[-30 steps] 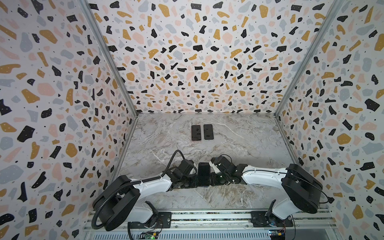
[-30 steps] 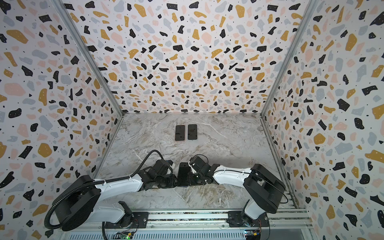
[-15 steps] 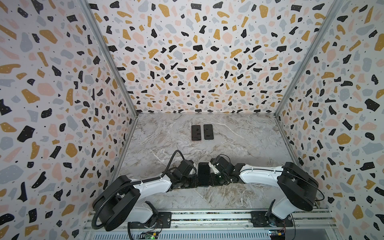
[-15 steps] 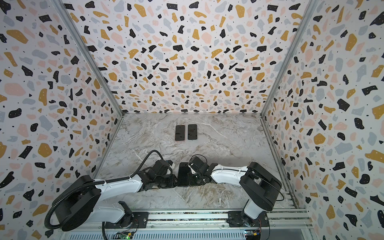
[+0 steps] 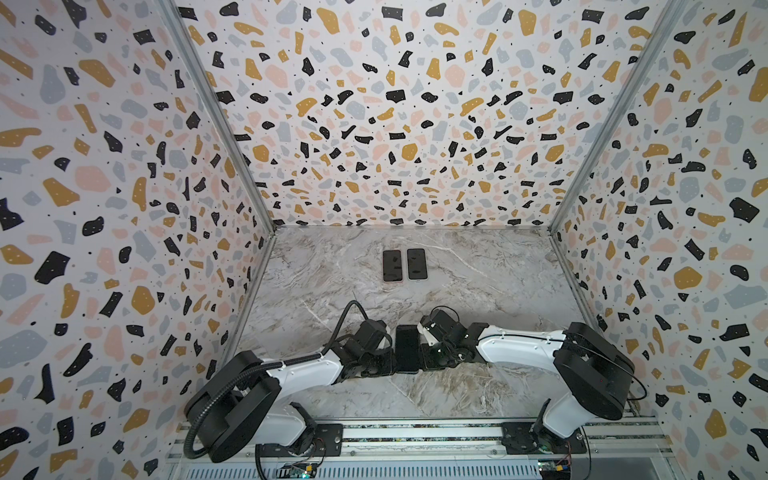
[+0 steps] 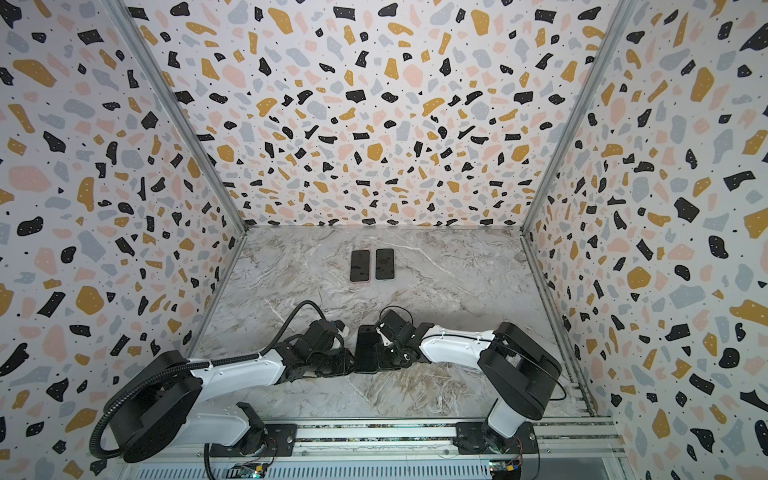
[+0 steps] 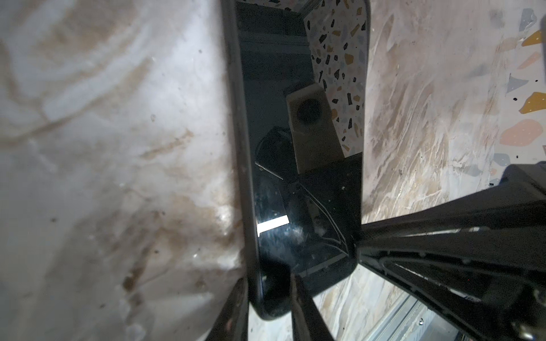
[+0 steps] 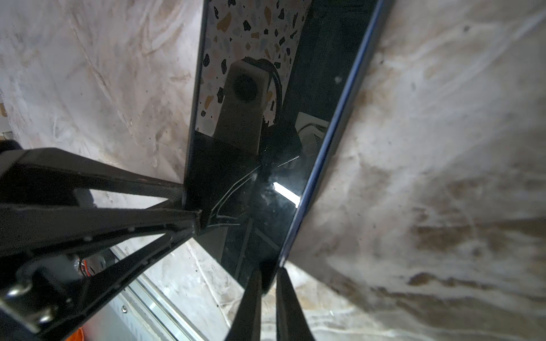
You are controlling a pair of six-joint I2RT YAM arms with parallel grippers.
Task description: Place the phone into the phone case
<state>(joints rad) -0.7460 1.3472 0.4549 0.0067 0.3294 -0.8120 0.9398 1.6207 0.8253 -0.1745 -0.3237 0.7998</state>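
Right gripper (image 8: 269, 280) is now squeezing tighter onto the phone (image 8: 251, 192) rim, opposite the left gripper (image 7: 267, 279) part open around the other rim, apparently pressing its edges into the phone case (image 7: 238, 118).

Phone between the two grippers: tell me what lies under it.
Marble table shows all around the phone. Whatever lies directly beneath is covered by the phone itself and cannot be seen.

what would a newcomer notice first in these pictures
The loud terrazzo walls wrap three sides. Low at the front middle of the marble table, the left gripper and right gripper flank one dark phone from either side. Another phone and its neighbour lie side by side at the far middle.
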